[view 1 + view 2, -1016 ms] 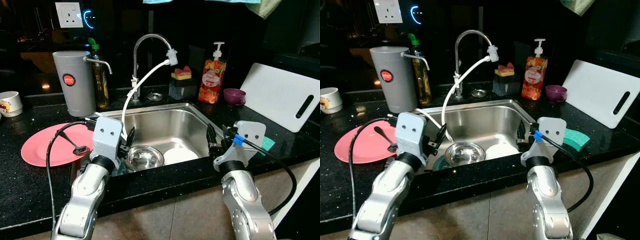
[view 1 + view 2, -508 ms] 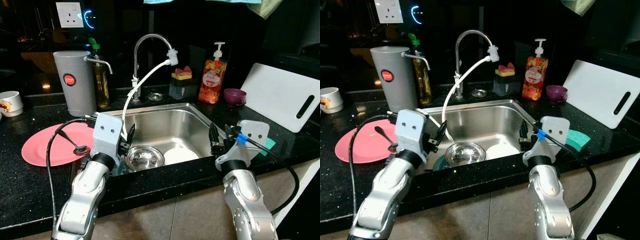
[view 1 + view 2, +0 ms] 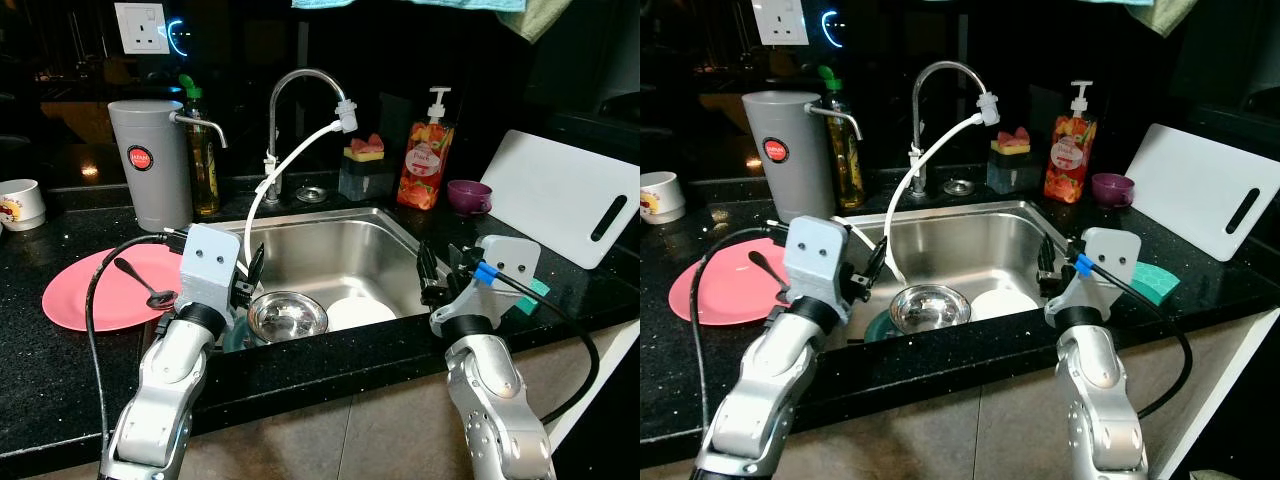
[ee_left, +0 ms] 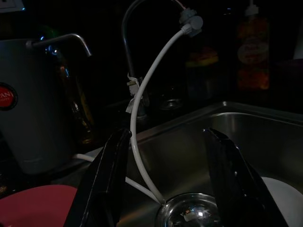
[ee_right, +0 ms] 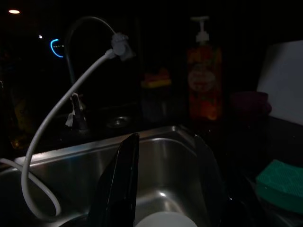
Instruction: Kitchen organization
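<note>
A black speckled countertop point(image 3: 60, 350) carries a pink plate point(image 3: 85, 295), a grey canister point(image 3: 152, 165), a white mug point(image 3: 20, 204), a soap dispenser point(image 3: 424, 150), a purple bowl point(image 3: 468, 194), a white cutting board point(image 3: 560, 205) and a green sponge point(image 3: 1155, 283).

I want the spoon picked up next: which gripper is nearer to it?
Left. The left gripper hangs just beside the spoon; the right gripper is across the sink.

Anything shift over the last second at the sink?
Barely. The left gripper drifted slightly back toward the pink plate; the right gripper stayed over the sink's right edge. Both remain open and empty. Steel bowl, white dish and spoon unmoved.
</note>
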Available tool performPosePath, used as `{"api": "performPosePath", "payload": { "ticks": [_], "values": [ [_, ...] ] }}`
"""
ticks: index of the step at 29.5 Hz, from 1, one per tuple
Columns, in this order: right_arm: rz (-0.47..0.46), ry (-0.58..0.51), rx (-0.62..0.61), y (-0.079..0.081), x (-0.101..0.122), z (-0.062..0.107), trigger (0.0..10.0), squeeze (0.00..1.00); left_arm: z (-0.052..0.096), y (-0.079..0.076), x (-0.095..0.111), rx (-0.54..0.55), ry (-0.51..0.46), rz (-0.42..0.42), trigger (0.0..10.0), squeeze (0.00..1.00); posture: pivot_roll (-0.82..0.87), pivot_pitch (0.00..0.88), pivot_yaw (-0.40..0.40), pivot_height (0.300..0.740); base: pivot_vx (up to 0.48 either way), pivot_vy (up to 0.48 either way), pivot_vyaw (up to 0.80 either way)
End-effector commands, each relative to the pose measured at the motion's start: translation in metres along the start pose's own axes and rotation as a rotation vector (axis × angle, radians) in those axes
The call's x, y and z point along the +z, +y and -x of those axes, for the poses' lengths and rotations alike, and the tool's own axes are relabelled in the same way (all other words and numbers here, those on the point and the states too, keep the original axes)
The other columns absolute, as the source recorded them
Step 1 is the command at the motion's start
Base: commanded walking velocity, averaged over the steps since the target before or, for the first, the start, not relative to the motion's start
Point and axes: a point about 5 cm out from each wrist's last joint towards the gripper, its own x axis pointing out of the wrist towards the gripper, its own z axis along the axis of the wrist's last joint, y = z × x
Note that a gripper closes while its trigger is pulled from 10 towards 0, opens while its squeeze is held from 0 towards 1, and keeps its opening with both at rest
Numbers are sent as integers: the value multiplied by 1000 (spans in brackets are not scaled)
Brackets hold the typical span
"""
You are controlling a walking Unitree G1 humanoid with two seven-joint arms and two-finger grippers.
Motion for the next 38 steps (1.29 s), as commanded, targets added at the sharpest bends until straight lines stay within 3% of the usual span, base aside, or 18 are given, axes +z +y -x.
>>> {"api": "performPosePath", "payload": {
  "ticks": [1, 38],
  "values": [
    [-8, 10, 5, 1, -1, -2, 10000, 0, 0, 1, -1, 3, -1, -7, 10000, 0, 64, 0, -73, 740, 0, 0, 0],
    [-10, 13, 14, 2, -2, -4, 10000, 0, 0, 1, -2, 7, -3, -11, 10000, 0, 74, 0, -80, 740, 0, 0, 0]
  ]
}}
